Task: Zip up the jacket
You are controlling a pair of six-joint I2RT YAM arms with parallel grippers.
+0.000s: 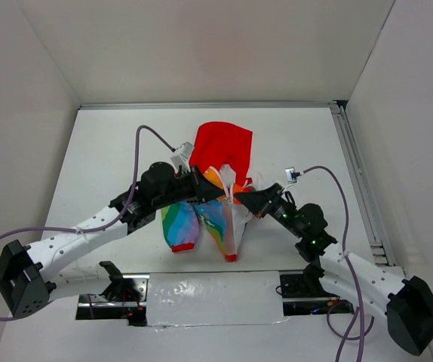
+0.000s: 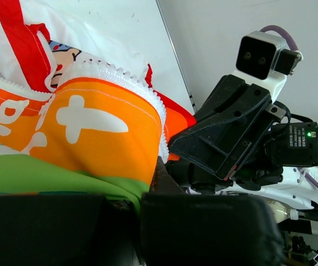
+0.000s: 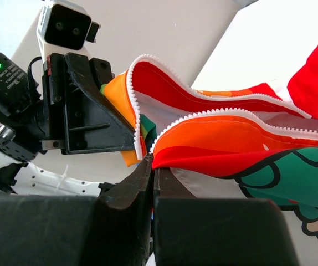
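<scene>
The rainbow hem of the jacket (image 1: 216, 222) lies nearest on the white desk (image 1: 103, 151). Just beyond it, the left pincer (image 1: 221, 191) is clamped on the orange-green front edge. The right pincer (image 1: 241, 197) is pressed together on the opposite zipper edge, with the two tips close. The red hood lies farthest back.

The jacket (image 1: 213, 222) showed rainbow stripes of orange, green, blue and red below its plain red hood (image 1: 222, 147). White zipper teeth (image 2: 114, 75) edged an orange band with white markings just under the hood. The cartoon print (image 3: 292, 166) near the hood was green with black outlines on white.
</scene>
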